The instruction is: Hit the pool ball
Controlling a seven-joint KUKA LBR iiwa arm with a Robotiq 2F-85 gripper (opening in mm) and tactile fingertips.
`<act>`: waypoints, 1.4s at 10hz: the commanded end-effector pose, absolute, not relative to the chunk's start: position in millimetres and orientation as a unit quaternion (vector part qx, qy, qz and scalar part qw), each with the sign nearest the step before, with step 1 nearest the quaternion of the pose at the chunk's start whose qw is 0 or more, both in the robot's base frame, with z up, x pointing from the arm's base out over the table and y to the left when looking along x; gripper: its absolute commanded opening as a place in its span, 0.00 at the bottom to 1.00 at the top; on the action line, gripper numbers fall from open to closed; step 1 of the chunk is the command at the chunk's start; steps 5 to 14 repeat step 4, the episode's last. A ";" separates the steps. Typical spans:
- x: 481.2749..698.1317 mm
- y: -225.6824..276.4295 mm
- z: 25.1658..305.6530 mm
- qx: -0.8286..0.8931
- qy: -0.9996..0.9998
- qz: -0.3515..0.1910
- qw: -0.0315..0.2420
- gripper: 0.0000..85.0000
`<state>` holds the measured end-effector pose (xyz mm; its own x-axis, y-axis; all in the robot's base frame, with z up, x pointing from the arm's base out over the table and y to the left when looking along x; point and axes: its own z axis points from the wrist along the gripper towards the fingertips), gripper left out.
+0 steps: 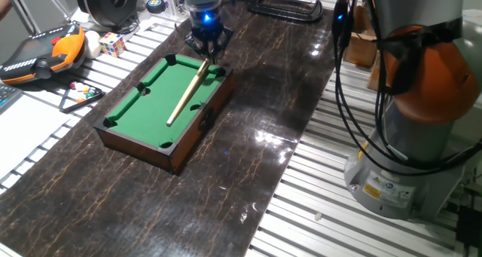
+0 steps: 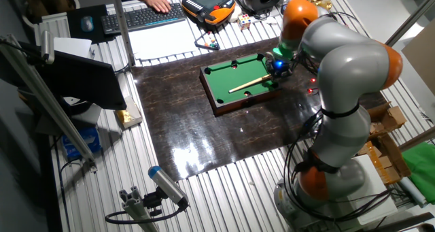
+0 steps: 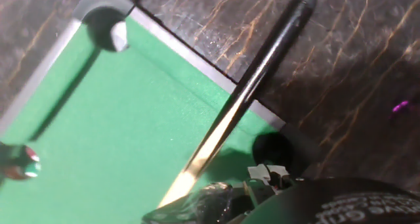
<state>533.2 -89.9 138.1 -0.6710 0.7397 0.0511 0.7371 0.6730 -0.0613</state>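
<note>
The miniature green-felt pool table (image 1: 162, 91) in its wooden box stands on the dark marbled mat, and also shows in the other fixed view (image 2: 234, 82). My gripper (image 1: 207, 50) hangs over the table's far end and is shut on the top of a wooden cue stick (image 1: 187, 91). The cue slants down across the felt. In the hand view the cue (image 3: 243, 99) runs from my fingers up to the right, across the table's rail. A side pocket with red and white showing in it is at the left edge of the hand view, well left of the cue. I cannot make out the pool ball in the fixed views.
A black triangle rack with small coloured balls (image 1: 79, 95) lies left of the mat. A Rubik's cube (image 1: 113, 44) and an orange teach pendant (image 1: 45, 50) sit behind it. My arm's base (image 1: 407, 151) stands at the right. A keyboard (image 2: 146, 15) lies at the far side.
</note>
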 end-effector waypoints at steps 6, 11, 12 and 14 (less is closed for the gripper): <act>533.8 -90.2 137.5 -0.210 -0.977 0.025 0.034 0.01; 533.8 -90.2 137.5 -0.210 -0.977 0.025 0.034 0.01; 533.8 -90.2 137.5 -0.210 -0.977 0.025 0.034 0.01; 533.8 -90.2 137.5 -0.210 -0.977 0.025 0.034 0.01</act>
